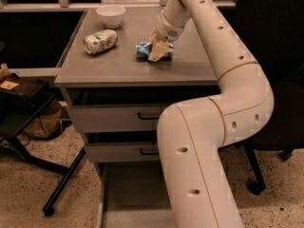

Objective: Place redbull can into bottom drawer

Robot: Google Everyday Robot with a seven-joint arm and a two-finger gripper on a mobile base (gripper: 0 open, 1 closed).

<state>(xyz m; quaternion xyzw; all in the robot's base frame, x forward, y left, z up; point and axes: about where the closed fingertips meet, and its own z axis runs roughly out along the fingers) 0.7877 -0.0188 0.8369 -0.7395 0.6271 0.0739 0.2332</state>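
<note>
The redbull can (142, 50), small, blue and silver, lies on its side on the grey cabinet top (190, 65), right of centre. My gripper (157, 52) reaches down from the white arm and closes around the can's middle, leaving both ends in view. The bottom drawer (133, 189) stands pulled out at the cabinet's foot, with a bare grey floor. My arm's lower link hides the drawer's right part.
A white-and-green labelled can (100, 41) lies on the top's left side. A white bowl (111, 15) stands behind it. Two upper drawers with black handles (148, 116) are shut. A black stand (28, 127) is on the left, a dark chair (270, 127) on the right.
</note>
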